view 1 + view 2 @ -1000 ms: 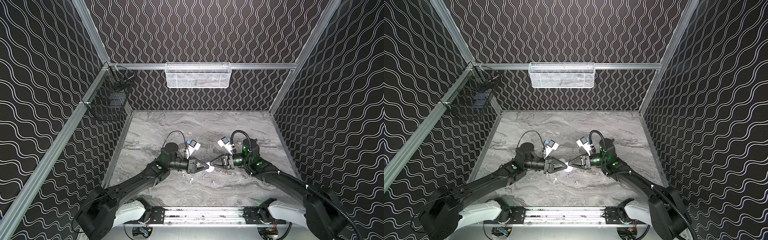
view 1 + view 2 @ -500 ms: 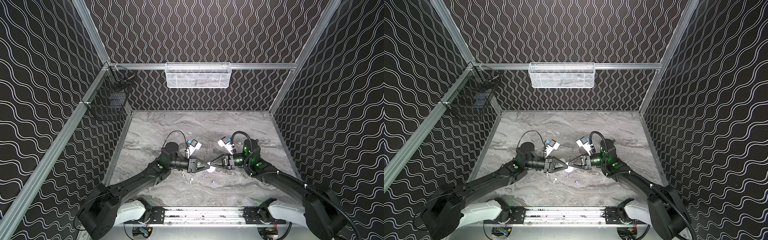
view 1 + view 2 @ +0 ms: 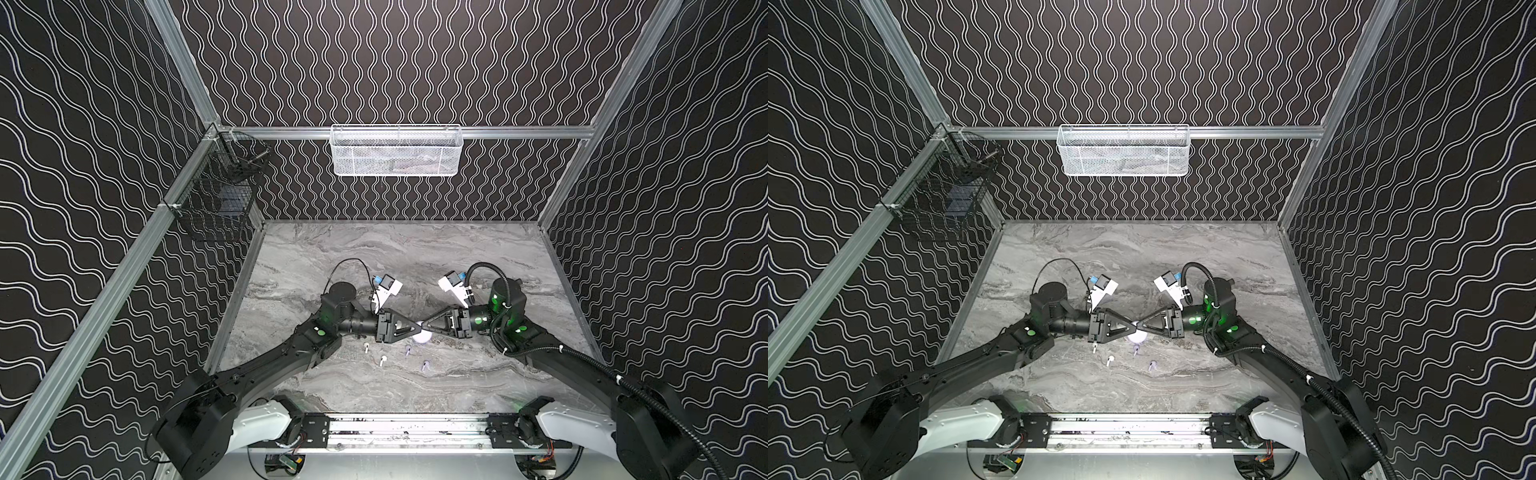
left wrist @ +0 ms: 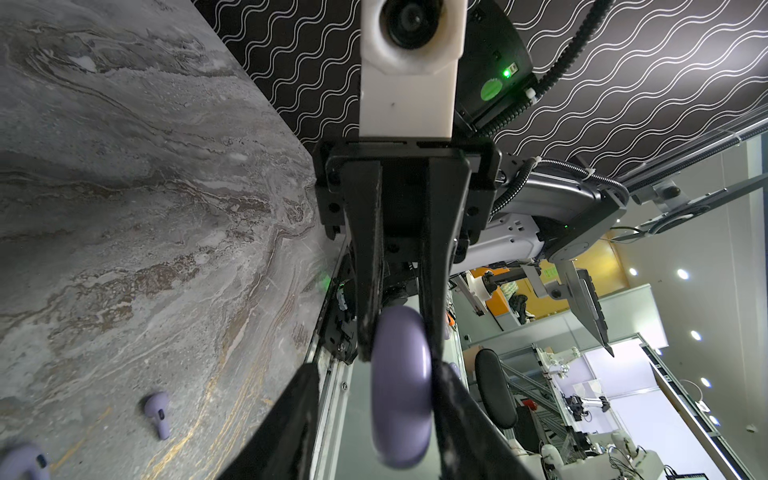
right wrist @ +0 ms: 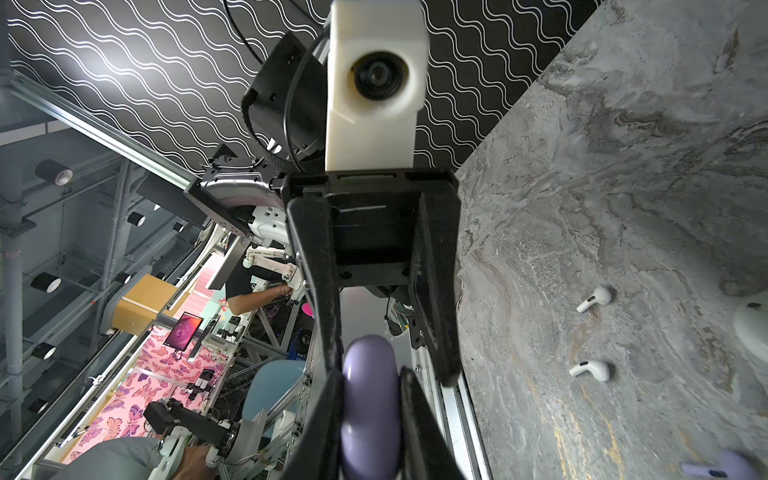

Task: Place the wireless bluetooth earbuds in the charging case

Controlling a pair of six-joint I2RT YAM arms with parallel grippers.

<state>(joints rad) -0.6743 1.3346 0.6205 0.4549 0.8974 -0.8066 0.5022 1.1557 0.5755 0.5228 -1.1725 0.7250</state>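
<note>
Both top views: arms reached inward, meeting tip to tip over tabletop (image 3: 374,257); right claw (image 3: 424,327) clamped lilac charging case (image 4: 401,386), left claw (image 3: 417,329) stood apart around it; four earbuds (image 3: 382,360) lay on tabletop

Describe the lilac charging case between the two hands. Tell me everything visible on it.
The lilac charging case is a smooth, glossy, rounded puck, plastic by its look, and both wrist views show it edge-on. It looks closed, and no earbud shows in it. The right hand pinches its two broad faces. The left hand stands open around it, with a clear gap at one finger; whether the other finger touches is unclear. The case appears to be held in the air, off the marble tabletop.
</note>
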